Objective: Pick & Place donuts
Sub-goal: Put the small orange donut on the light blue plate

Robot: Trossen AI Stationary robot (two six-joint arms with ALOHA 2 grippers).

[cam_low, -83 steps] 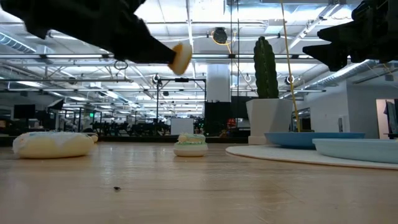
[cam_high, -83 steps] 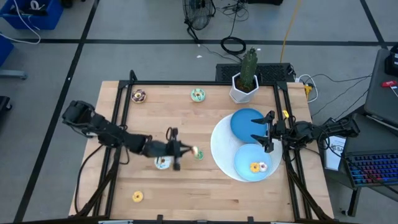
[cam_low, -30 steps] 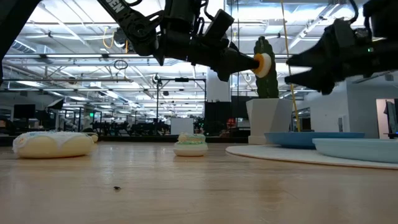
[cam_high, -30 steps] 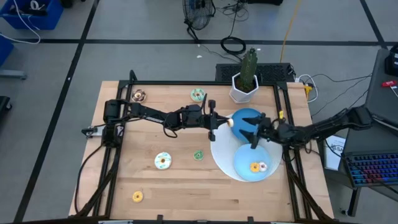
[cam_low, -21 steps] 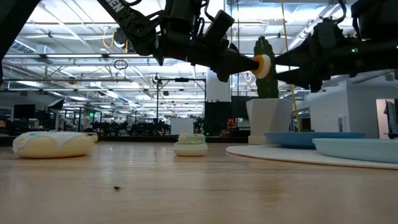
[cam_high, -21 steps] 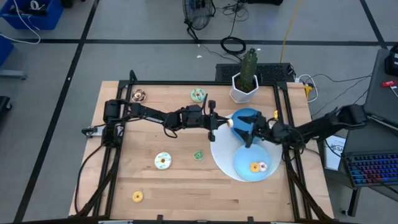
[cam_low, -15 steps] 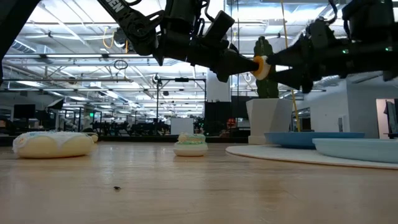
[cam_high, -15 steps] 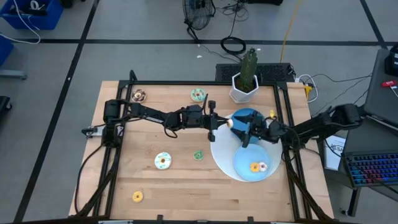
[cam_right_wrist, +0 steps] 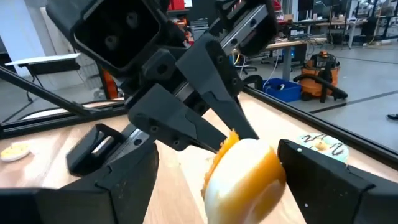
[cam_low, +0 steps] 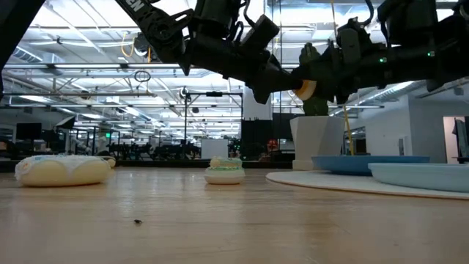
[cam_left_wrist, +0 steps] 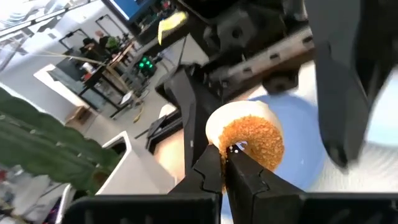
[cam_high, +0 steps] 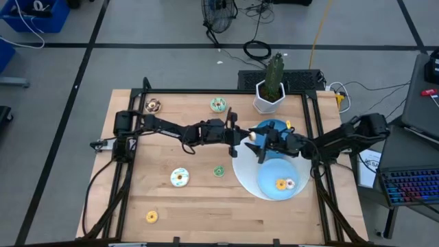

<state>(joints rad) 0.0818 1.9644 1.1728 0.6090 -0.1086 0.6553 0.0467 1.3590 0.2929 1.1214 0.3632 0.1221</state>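
My left gripper reaches from the table's left and is shut on an orange-iced donut, held in the air over the left edge of the far blue plate. My right gripper comes from the right and is open, its two fingers standing on either side of that donut. Two small donuts lie in the near blue plate. Several more donuts lie flat on the wood: chocolate, green, white-green, small green, yellow. My left gripper pinches the donut's rim between its two fingertips, coming level from the table's left. The donut is lifted clear of the table and plates. My right gripper has one finger close beside the donut's side; I cannot tell whether it touches.
A large white disc lies under both blue plates at the table's right. A cactus in a white pot stands at the far edge, just behind the grippers. Bare wood shows in the near left part of the table.
My right gripper has moved toward the table's left, up to the held donut, and its open fingers now stand around it. My left gripper has carried the donut through the air toward the table's right, to the far blue plate.
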